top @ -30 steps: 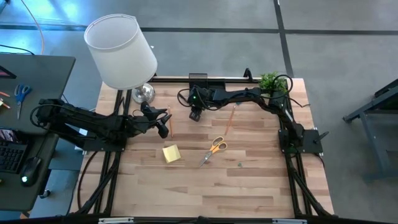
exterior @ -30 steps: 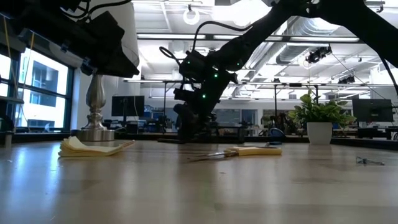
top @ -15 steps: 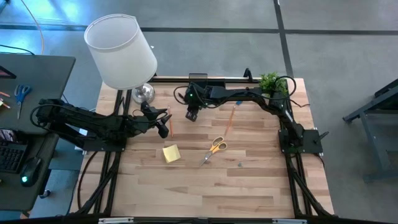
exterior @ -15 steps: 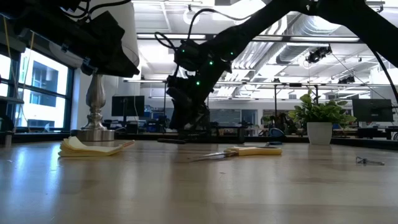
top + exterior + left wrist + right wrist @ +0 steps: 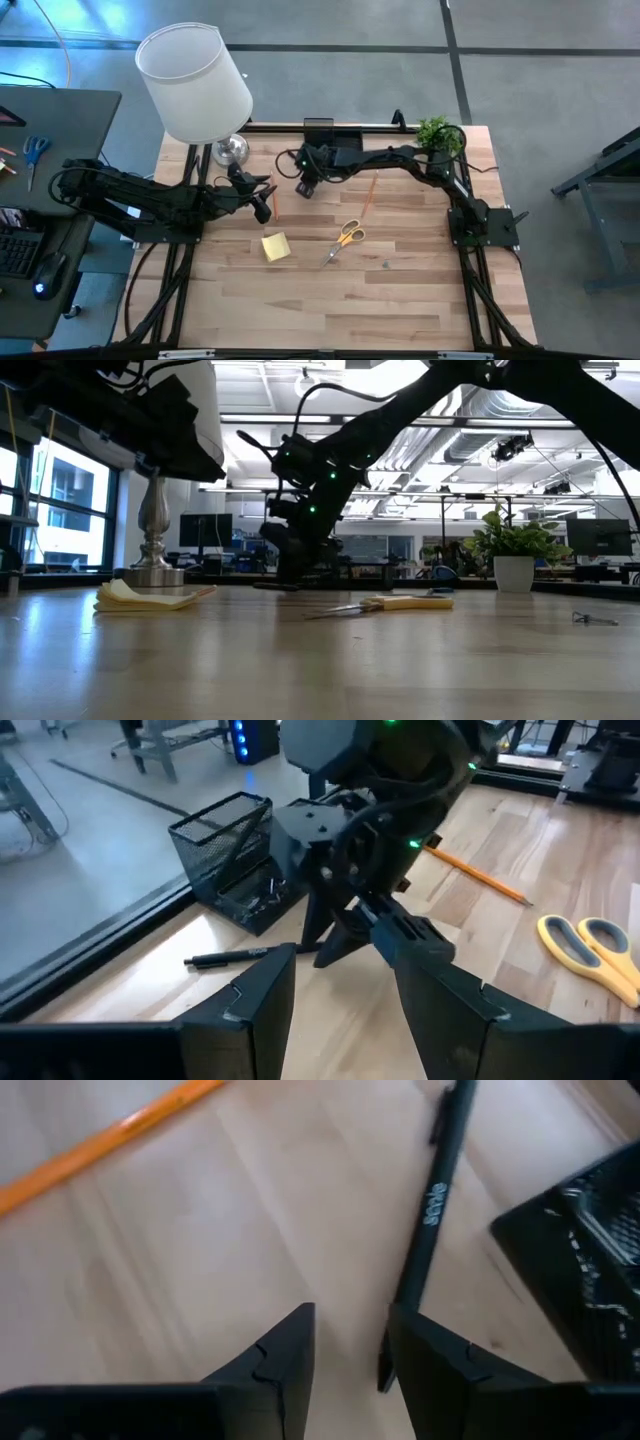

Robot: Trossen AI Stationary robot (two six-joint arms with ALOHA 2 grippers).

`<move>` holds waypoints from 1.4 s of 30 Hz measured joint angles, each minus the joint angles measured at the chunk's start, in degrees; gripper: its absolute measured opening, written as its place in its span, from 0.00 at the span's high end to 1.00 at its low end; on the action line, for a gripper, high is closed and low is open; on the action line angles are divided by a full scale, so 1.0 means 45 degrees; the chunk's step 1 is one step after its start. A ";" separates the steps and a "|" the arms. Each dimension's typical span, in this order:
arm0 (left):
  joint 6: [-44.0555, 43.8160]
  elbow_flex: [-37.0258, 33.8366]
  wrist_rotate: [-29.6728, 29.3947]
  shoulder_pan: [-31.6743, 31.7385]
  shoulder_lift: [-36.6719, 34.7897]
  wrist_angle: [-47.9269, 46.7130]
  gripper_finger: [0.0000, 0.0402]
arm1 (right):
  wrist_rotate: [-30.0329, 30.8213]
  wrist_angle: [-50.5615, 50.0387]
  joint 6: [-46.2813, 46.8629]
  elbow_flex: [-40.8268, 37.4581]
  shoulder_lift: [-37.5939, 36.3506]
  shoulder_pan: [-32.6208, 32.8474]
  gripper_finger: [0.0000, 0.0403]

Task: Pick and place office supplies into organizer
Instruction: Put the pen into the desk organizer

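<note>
My right gripper (image 5: 303,188) (image 5: 350,1350) is open, reaching across the far part of the table and pointing down. It stands over the near end of a black pen (image 5: 432,1210) (image 5: 235,957) that lies flat beside the black mesh organizer (image 5: 330,133) (image 5: 590,1250). The pen's end lies close beside one finger; whether they touch I cannot tell. My left gripper (image 5: 265,203) (image 5: 340,1010) is open and empty, just left of it. An orange pencil (image 5: 370,193), orange-handled scissors (image 5: 346,238), a yellow sticky-note pad (image 5: 275,247) and a tiny clip (image 5: 385,264) lie on the wood.
A lamp with a white shade (image 5: 195,80) stands on a chrome base (image 5: 230,150) at the far left corner. A small green plant (image 5: 438,132) stands at the far right. A second thin pencil (image 5: 275,200) lies by my left gripper. The nearest strip of the table holds nothing.
My right gripper has moved toward the table's left edge, away from the organizer's front, and is still close to the table, over the black pen. Its fingers have stayed open. My left arm and the loose supplies have kept still.
</note>
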 joint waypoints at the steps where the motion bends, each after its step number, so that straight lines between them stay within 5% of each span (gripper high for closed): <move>1: 0.0249 0.0000 0.0000 -0.0005 0.0000 0.0148 0.59 | 0.0036 0.0029 0.0127 0.0000 0.0000 0.0000 0.69; 29: 0.4118 0.0442 0.1228 -0.0009 0.0000 0.2172 0.59 | 0.0402 0.0243 0.2751 0.0010 0.0194 0.0146 0.69; 42: 0.4102 0.0437 0.1248 -0.0006 0.0005 0.2026 0.59 | -0.2237 -0.0416 0.2837 0.0024 0.0144 0.0706 0.69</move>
